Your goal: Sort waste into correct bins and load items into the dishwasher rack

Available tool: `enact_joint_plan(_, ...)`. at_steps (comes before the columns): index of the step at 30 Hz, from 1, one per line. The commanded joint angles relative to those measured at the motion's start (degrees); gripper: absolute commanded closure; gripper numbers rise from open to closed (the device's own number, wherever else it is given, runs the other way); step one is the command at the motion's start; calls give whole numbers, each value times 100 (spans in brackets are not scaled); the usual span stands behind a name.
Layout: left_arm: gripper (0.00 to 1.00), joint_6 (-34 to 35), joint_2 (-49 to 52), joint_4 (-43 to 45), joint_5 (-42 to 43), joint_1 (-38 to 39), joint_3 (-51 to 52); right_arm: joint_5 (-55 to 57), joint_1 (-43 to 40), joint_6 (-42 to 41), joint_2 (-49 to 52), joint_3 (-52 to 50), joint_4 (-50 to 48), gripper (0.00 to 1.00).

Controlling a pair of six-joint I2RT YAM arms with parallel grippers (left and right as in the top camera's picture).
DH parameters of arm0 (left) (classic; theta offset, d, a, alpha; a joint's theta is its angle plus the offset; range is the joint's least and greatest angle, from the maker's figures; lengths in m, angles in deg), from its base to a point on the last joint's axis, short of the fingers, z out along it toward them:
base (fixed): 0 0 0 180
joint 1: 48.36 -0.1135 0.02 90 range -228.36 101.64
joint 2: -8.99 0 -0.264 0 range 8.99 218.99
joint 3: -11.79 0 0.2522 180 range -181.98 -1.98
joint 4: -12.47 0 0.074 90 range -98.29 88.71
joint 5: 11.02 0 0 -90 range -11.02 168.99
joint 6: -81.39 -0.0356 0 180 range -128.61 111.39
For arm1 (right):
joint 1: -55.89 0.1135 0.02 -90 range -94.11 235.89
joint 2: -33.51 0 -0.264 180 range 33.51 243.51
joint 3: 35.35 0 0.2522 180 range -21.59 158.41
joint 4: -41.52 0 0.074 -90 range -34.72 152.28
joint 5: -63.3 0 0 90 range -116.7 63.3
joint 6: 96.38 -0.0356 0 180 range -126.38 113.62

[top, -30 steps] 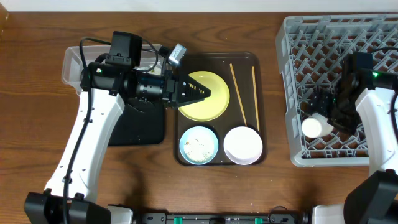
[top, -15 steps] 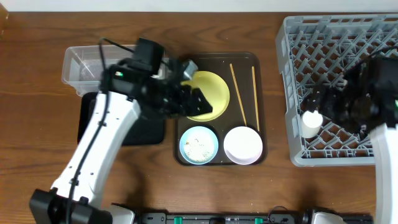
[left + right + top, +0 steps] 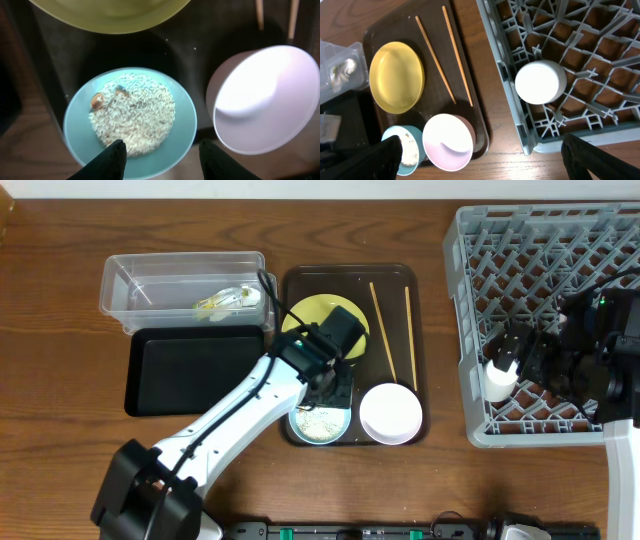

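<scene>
My left gripper (image 3: 325,395) is open just above the light blue bowl (image 3: 320,423), which holds whitish rice scraps (image 3: 132,112). In the left wrist view the gripper (image 3: 162,157) has one fingertip over the bowl (image 3: 130,117) and the other beside its rim. The white bowl (image 3: 390,413), the yellow plate (image 3: 312,315) and two chopsticks (image 3: 382,330) lie on the brown serving tray (image 3: 296,280). The small white cup (image 3: 500,378) stands in the grey rack (image 3: 520,250). My right gripper (image 3: 520,360) is wide open and empty well above the cup (image 3: 540,82). The green-yellow wrapper (image 3: 225,300) lies in the clear tub (image 3: 130,280).
The shallow black tray (image 3: 190,370) lies in front of the clear tub, left of the serving tray. My left arm crosses the near table and hides part of the yellow plate. The rack fills the right side.
My left arm has swung from the yellow plate down to the blue bowl, uncovering the tub and black tray. My right gripper has drawn back from the cup in the rack.
</scene>
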Motion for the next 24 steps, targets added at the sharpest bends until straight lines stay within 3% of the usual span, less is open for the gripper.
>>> enact_joint_plan(1,50,243,-44,129,-330,26,-157,-68,90,85,-22,70,24,1)
enact_joint_plan(11,43,-157,-79,81,-330,26,-409,-61,87,87,-22,70,20,1)
enact_joint_plan(17,42,-601,-662,-57,-625,15,-691,-63,87,85,-22,70,20,1)
enact_joint_plan(20,33,-774,-1204,-144,-1036,15,-968,-63,87,85,-22,70,20,1)
enact_joint_plan(22,21,-848,-1626,-140,-1235,15,-1012,-63,87,85,-22,70,20,1)
enact_joint_plan(24,17,-848,-2044,-184,-1349,15,-1012,-63,87,85,-22,70,20,1)
